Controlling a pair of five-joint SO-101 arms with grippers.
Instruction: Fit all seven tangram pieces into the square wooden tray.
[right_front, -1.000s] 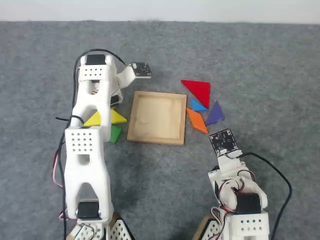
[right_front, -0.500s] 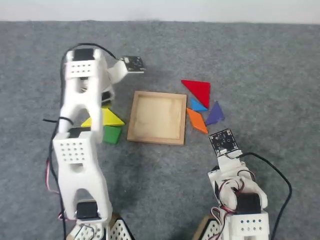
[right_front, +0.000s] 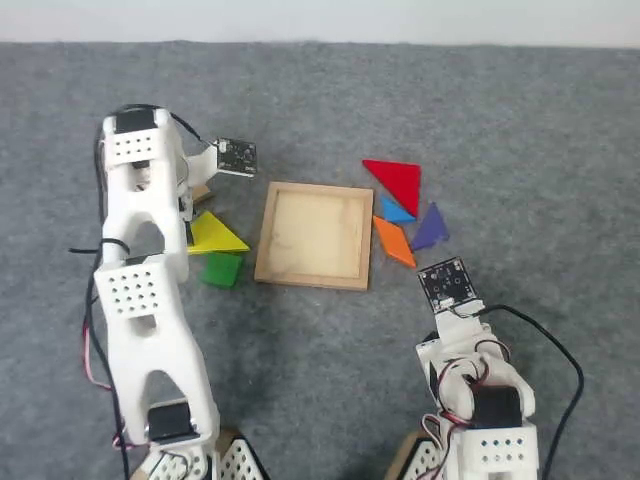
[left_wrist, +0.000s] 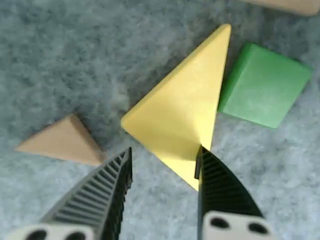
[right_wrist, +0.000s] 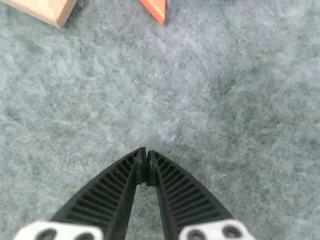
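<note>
Carefully, with my left gripper (left_wrist: 164, 150) open and empty over the yellow triangle (left_wrist: 185, 105) at nine o'clock of the tray (right_front: 262, 236), I'd centre on its corner before closing.

No readable text, labels, numbers or signs anywhere: none on the tray (right_front: 314, 236), the pieces, the arms or the grey carpet (right_front: 520, 130).
</note>
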